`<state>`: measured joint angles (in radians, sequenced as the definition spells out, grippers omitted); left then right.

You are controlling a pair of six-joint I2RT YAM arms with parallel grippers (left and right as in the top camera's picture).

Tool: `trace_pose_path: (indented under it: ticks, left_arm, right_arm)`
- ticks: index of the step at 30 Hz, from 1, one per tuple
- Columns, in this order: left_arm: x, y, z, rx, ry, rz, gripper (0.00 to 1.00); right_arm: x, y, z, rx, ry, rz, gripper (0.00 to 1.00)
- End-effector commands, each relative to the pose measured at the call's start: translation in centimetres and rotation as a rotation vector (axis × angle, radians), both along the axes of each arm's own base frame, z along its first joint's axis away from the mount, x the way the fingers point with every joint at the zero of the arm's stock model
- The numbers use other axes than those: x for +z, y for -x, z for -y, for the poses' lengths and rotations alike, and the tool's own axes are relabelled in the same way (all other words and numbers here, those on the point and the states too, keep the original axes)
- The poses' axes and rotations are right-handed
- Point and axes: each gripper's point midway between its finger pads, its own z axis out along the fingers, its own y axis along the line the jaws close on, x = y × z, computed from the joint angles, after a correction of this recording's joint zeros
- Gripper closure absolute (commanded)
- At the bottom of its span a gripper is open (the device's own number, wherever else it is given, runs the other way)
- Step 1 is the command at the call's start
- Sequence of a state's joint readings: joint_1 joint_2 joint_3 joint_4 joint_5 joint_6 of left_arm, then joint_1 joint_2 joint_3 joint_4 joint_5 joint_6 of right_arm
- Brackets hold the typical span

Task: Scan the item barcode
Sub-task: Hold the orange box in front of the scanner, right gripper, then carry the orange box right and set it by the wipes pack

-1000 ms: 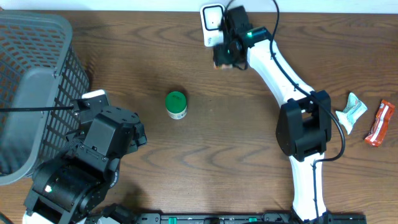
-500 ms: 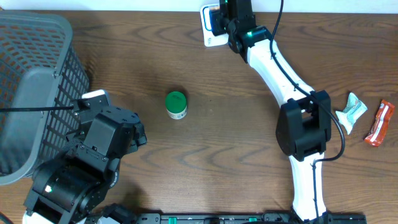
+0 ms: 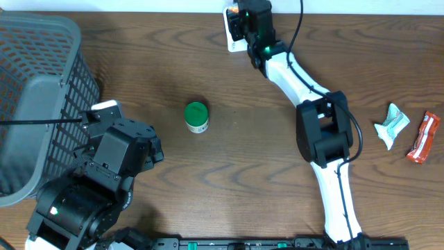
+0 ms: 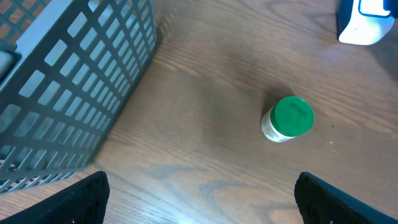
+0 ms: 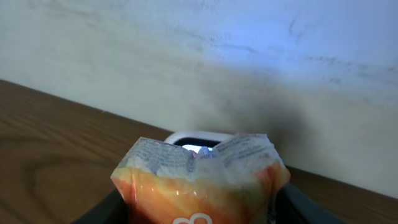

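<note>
My right gripper (image 5: 199,208) is shut on the item, an orange and white crinkled snack packet (image 5: 199,180), with a dark finger on each side. The packet's top edge is held up just in front of the white barcode scanner (image 5: 199,137), which stands against the wall. In the overhead view the right gripper (image 3: 244,21) is over the scanner (image 3: 231,42) at the table's far edge and hides the packet. My left gripper (image 4: 202,202) is open above bare wood, with nothing between its fingers (image 4: 81,199).
A green-lidded jar (image 3: 196,116) (image 4: 287,118) stands mid-table. A grey mesh basket (image 3: 35,90) (image 4: 62,81) fills the left side. A pale green wrapper (image 3: 392,125) and a red snack bar (image 3: 423,137) lie at the right edge.
The right gripper has carried the packet toward the far edge, up to the scanner, and its elbow has swung left. The left arm has not moved.
</note>
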<state>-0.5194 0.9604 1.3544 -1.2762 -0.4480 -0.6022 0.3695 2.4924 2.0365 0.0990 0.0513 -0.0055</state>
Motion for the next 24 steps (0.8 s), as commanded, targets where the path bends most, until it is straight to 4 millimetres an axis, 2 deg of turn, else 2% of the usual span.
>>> trace_pose_path:
  ticks: [1,9,15,20,24]
  left_arm:
    - [0.3,0.0,-0.4,0.009,-0.014,0.009,0.04]
    - [0.3,0.0,-0.4,0.009,-0.014,0.009,0.05]
    - [0.3,0.0,-0.4,0.009,-0.014,0.009,0.05]
    - [0.3,0.0,-0.4,0.009,-0.014,0.009,0.05]
    - [0.3,0.0,-0.4,0.009,-0.014,0.009,0.05]
  right_arm:
    - [-0.9,-1.1,1.2,-0.045,0.012,0.03,0.5]
    - [-4.1,-1.9,1.8,-0.087,0.022,0.046,0.49]
    - [-4.2,-1.9,1.9,-0.089,0.024,0.041,0.48]
    - [-5.5,-1.4,2.1,-0.087,0.046,-0.013,0.48]
    - [-5.8,-1.2,2.2,-0.088,0.055,-0.032,0.48]
